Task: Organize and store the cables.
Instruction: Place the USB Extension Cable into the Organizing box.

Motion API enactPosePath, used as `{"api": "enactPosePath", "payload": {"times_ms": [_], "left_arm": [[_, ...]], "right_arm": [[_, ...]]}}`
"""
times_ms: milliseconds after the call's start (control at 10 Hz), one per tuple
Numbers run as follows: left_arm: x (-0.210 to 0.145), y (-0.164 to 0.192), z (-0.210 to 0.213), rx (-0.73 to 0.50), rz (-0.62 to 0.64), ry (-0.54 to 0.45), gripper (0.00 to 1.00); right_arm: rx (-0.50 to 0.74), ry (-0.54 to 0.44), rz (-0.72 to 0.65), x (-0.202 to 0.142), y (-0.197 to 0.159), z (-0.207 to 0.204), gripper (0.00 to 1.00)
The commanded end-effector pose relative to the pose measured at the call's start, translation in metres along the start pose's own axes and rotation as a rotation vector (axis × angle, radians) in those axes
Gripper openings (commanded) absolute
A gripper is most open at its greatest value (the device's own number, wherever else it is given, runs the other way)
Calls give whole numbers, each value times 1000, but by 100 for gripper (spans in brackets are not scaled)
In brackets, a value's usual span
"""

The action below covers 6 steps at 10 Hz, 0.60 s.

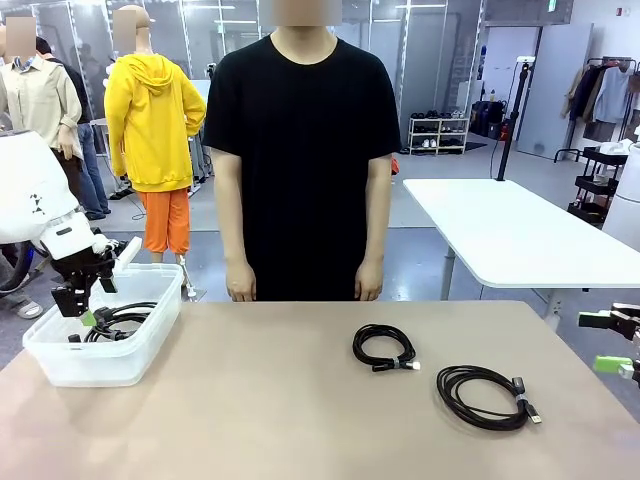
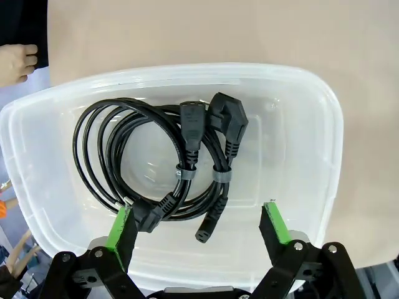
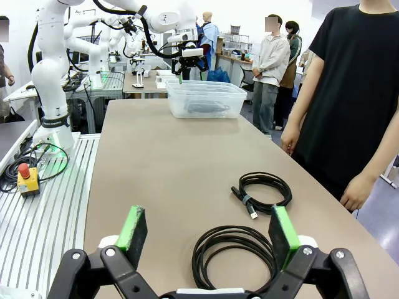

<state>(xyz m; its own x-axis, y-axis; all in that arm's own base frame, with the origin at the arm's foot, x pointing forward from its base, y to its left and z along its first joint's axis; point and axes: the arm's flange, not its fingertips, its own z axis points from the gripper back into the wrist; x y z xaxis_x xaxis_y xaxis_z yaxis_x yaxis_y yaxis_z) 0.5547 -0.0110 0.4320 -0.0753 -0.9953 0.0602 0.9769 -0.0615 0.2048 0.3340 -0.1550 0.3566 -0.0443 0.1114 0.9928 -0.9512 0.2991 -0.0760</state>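
Left tool (image 2: 197,217), right tool (image 3: 207,219) fully open, empty

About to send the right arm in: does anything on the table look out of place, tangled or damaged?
Nothing stands out. The tied cables lie inside the bin, below the open left gripper. The small coil and the large coil lie flat on the table, apart and neatly wound. The right gripper is open, facing the large coil.
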Motion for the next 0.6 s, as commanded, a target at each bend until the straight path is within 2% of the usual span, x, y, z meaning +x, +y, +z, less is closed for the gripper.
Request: {"api": "enactPosePath", "payload": {"times_ms": [0, 400, 500], "left_arm": [[-1, 2, 1, 6, -10, 1, 100], [0, 0, 0, 0, 0, 0, 100], [7, 0, 24, -7, 23, -77, 100]], "right_arm": [[-6, 12, -4, 1, 2, -1, 100], [-6, 12, -4, 1, 2, -1, 100], [-6, 12, -4, 1, 2, -1, 100]]}}
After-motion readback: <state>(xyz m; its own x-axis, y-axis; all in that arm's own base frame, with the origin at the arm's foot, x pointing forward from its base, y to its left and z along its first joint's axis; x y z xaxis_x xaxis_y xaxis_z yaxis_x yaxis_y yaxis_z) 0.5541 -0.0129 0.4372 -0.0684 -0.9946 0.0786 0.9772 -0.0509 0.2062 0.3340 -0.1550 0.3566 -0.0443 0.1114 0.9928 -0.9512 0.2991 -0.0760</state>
